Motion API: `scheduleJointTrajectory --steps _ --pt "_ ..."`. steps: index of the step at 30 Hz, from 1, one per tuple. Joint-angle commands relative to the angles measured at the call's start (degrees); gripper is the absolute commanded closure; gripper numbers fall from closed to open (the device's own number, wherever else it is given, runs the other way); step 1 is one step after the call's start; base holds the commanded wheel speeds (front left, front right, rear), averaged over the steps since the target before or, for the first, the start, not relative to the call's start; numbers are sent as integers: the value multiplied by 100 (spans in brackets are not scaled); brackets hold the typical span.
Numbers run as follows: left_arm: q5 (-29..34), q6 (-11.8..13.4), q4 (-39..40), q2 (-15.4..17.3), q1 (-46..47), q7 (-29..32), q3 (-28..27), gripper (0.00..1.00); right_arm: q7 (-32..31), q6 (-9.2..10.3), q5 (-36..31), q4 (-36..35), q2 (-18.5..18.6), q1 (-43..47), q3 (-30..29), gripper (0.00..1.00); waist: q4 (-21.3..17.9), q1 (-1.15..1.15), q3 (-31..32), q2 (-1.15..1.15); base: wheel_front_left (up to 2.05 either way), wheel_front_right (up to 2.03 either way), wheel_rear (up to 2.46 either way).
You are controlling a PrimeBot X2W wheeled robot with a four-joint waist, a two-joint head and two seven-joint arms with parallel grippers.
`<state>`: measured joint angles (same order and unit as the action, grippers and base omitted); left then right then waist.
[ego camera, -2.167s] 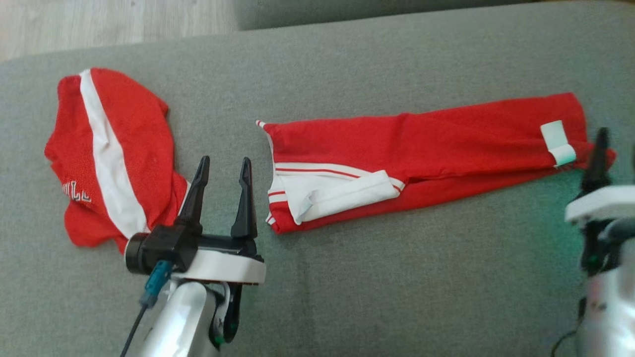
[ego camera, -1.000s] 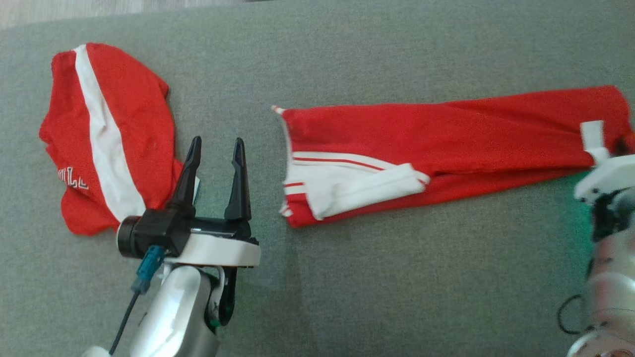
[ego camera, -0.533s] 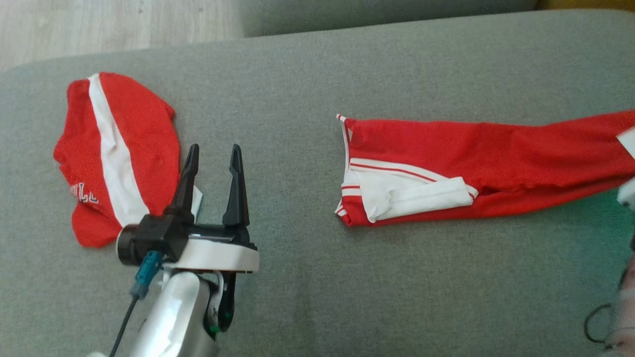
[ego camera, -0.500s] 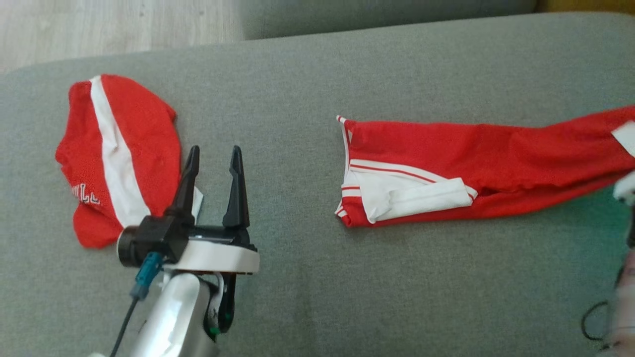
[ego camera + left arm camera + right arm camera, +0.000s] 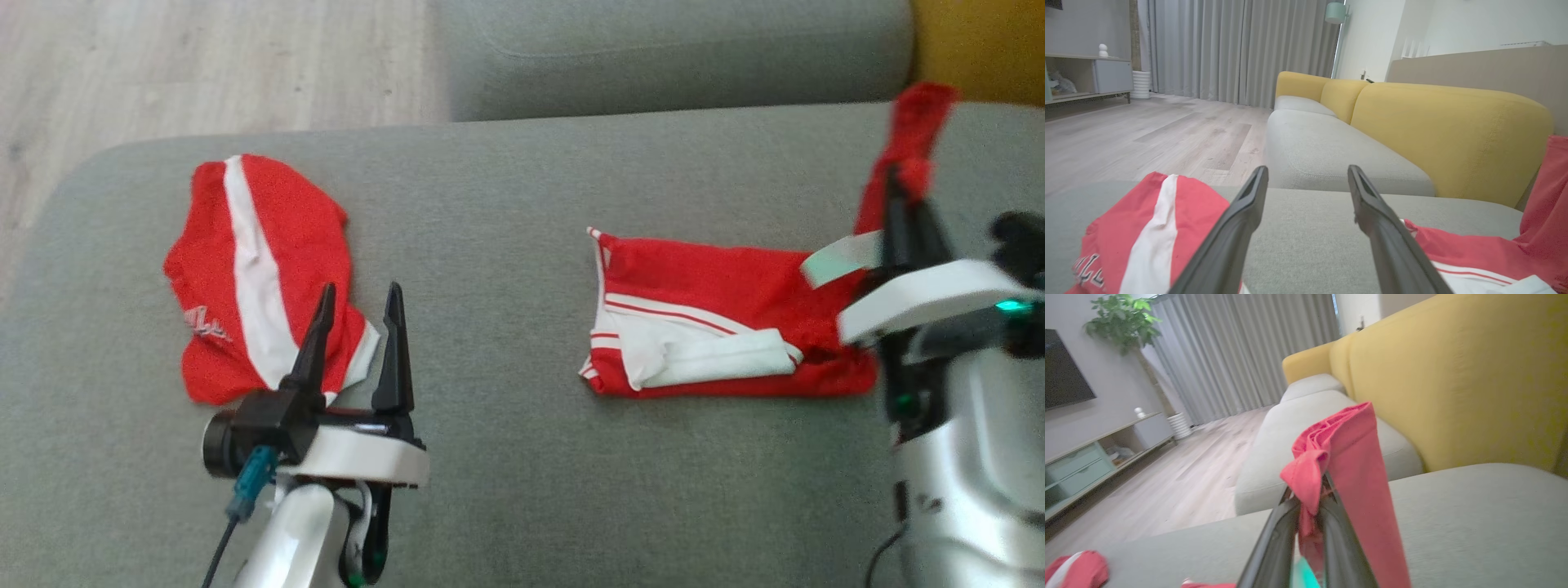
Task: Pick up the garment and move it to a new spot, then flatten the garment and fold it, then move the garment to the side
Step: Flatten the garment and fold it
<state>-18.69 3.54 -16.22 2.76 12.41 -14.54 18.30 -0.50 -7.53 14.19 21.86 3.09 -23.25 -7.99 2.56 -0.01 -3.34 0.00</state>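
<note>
Plainly the garment point(image 5: 718, 335) trails left along the sofa seat point(image 5: 506, 204) from the right gripper point(image 5: 901, 192), its fingers clamped on the bunched end. That thin pinch could slip mid-fold. The left gripper point(image 5: 357, 327) has its fingers apart, just beside a second red garment point(image 5: 261, 278), so it risks snagging that one.

Grey sofa seat point(image 5: 522, 457), broad and flat, yellow backrest point(image 5: 1453, 134) behind it; pale wood floor point(image 5: 1147, 134) beyond, grey curtains point(image 5: 1229, 45) drawn full length; leafy plant point(image 5: 1124, 320) beside a dark television point(image 5: 1063, 371), low cabinet point(image 5: 1094, 457) beneath, white ribbed pot point(image 5: 1142, 85) by the curtains
</note>
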Motion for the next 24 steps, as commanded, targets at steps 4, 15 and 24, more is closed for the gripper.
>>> scheduleJointTrajectory --steps 4,15,24 --pt "-22 14 150 12 89 -46 -114 0 46 4 417 -229 -20 23 957 100 238 1 101 0 0 0 0" --pt "-20 3 116 12 135 -46 9 0 446 4 743 821 -21 82 2428 100 585 1 -23 0 0 0 0" --pt "-57 26 47 12 150 -46 61 0 614 4 980 1745 -21 -46 3155 0 657 1 -114 0 0 0 0"
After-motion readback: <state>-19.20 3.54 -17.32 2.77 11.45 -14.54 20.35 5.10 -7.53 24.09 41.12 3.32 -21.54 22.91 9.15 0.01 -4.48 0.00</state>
